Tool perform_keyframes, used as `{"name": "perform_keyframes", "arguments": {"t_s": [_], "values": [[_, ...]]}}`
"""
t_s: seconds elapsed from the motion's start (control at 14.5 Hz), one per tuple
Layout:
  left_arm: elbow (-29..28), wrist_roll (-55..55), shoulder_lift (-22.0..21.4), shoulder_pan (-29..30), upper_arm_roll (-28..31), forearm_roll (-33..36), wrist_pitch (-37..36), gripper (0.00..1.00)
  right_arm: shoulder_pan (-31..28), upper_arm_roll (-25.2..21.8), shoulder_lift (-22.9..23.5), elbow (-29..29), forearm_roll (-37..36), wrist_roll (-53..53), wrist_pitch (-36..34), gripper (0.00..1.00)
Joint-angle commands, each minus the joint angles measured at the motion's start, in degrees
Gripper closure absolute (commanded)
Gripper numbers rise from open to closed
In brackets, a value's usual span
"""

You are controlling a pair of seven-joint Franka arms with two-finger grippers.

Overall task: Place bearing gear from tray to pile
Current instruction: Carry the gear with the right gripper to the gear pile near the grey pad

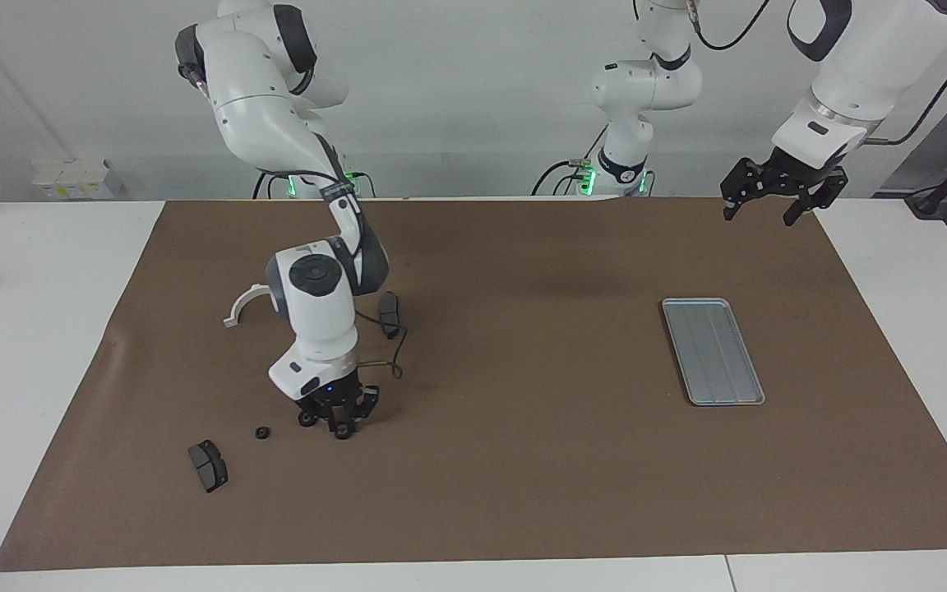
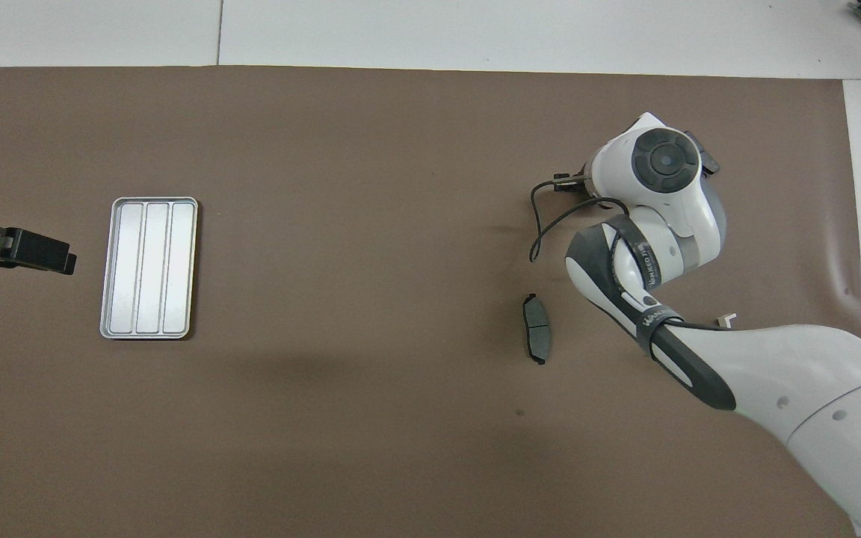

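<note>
The right hand [image 1: 343, 428] hangs low over the brown mat [image 1: 523, 493], its fingertips clamped on a small black gear [image 1: 344, 432] that sits at or just above the mat; whether it touches cannot be told. From overhead the right arm's wrist covers this hand and the gear it holds. Just beside the held gear, toward the right arm's end of the worktop [image 1: 46, 345], a second black gear [image 1: 307, 419] shows partly under the hand's links, and a third, smaller gear [image 1: 262, 432] lies a little further toward that end; these two make up the pile. A dark grey brake pad [image 1: 208, 465] lies near the small gear, farther from the robots. Another brake pad [image 1: 390, 312] lies nearer to the robots than the held gear, and a white half-ring bracket [image 1: 245, 306] sits partly hidden by the right arm.

The silver tray [image 1: 713, 351] lies well apart from the held gear, toward the left arm's end of the worktop, with nothing in it. The left arm waits: its left hand [image 1: 755, 212] hangs in the air above the mat's corner by the tray, fingers spread apart and holding nothing
</note>
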Motion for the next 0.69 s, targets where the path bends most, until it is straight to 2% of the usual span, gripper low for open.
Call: {"name": "perform_keyframes", "arguments": {"t_s": [0.0, 0.28, 0.62], "values": [[-0.5, 0.8, -0.9, 0.4, 0.1, -0.4, -0.8, 0.00, -4.9, 1.1, 0.3, 0.0, -0.7, -5.4, 2.8, 0.81], [-0.5, 0.8, -0.9, 0.5, 0.1, -0.4, -0.8, 0.00, -8.6, 1.1, 0.8, 0.1, -0.8, -8.4, 5.8, 0.81], [-0.5, 0.8, -0.9, 0.5, 0.1, -0.4, -0.8, 0.00, -8.6, 1.1, 0.8, 1.2, -0.7, -8.6, 5.8, 0.81]]}}
